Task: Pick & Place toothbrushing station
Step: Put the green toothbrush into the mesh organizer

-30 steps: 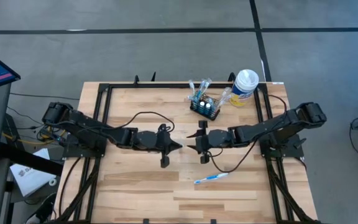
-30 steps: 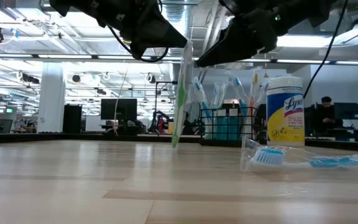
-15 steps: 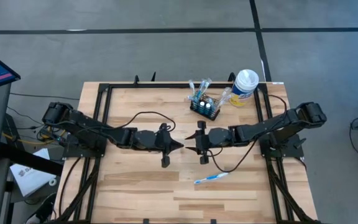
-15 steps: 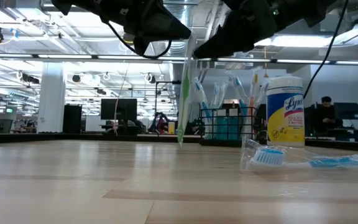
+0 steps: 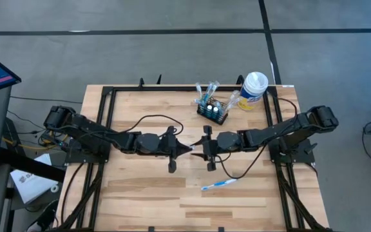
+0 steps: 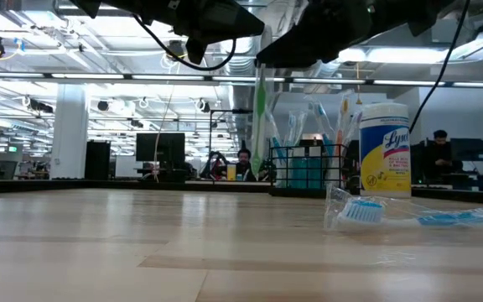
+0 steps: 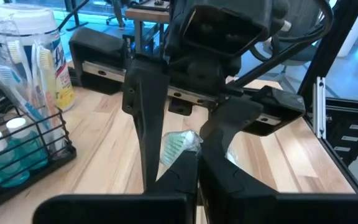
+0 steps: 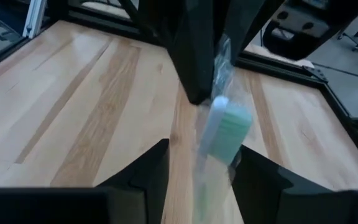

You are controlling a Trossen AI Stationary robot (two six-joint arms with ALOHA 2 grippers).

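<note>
Over the last second the two arms have drawn together above the middle of the tabletop [image 5: 140, 193]: the left hand [image 5: 187, 149], pinched fully shut on a green toothbrush [image 6: 259, 113] in a clear wrapper, has carried it toward the right hand [image 5: 198, 149], whose fingers now stand on either side of the brush and have begun to narrow, though they are not yet closed on it; this reads as a hand-over in progress — the right arm looks set to take the brush and carry it the rest of the way. The brush hangs nearly upright, long axis vertical, its lower end clear of the wood; earlier it leaned a little more. The toothbrushing station [image 5: 212, 111] sits untouched near the far edge, toward the far right corner, just beside a white-lidded canister [image 5: 253, 90]; its long side runs diagonally and the brushes in it splay upward. A blue toothbrush [image 5: 219, 185] lies flat nearer the front edge — well apart from the caddy.
</note>
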